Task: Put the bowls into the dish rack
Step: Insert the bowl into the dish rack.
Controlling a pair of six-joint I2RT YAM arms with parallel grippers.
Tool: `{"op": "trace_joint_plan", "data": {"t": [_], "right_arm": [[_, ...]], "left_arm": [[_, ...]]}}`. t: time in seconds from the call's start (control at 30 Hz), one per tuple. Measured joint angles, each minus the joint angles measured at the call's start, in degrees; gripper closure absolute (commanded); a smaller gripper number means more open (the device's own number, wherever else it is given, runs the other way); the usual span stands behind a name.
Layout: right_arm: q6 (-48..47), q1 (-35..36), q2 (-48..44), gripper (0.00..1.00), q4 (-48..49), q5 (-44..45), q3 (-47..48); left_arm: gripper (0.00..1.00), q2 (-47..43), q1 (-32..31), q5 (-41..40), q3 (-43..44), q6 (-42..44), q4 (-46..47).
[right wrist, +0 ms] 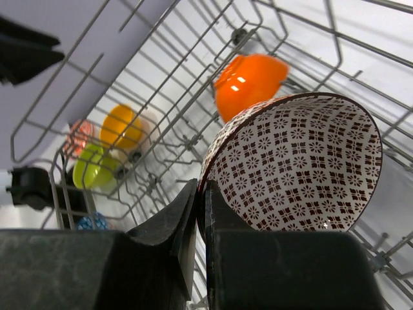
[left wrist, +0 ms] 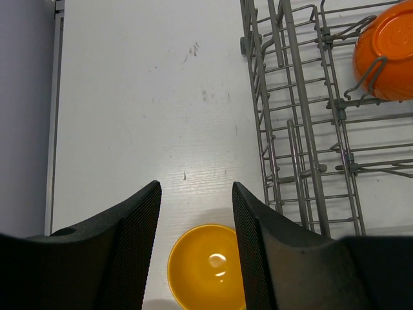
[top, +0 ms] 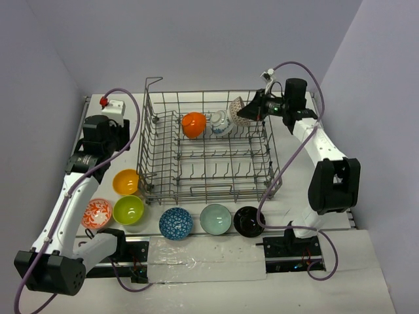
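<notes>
The dish rack (top: 196,93) holds an orange bowl (top: 194,124) and a blue-and-white bowl (top: 220,122) on edge near its back. My right gripper (top: 254,108) hangs over the rack's back right corner, shut on the rim of a red-and-white patterned bowl (right wrist: 297,161), one finger inside, one outside. My left gripper (left wrist: 197,187) is open and empty above the table left of the rack, with the yellow bowl (left wrist: 206,268) below it. Lime green (top: 128,210), red-patterned (top: 97,213), blue-patterned (top: 175,223), pale teal (top: 215,218) and black (top: 249,221) bowls sit along the front.
A raised wire loop (top: 154,82) stands at the rack's back left corner. A white box with a red plug is fixed on the left arm's wrist. The right arm's cable (top: 278,176) drapes past the rack's right side.
</notes>
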Motion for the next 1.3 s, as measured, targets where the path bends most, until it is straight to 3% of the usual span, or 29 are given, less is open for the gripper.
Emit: {"op": "trace_joint_plan", "data": {"t": [0.7, 1.3], "right_arm": [[20.7, -4.2, 5.4, 1.0, 20.6, -1.1, -6.1], [29.9, -6.9, 8.6, 1.0, 32.8, -0.9, -8.6]], "left_arm": [[0.46, -0.2, 1.1, 1.2, -1.3, -0.2, 0.7], [0.46, -0.2, 2.4, 4.2, -2.2, -0.4, 1.1]]}}
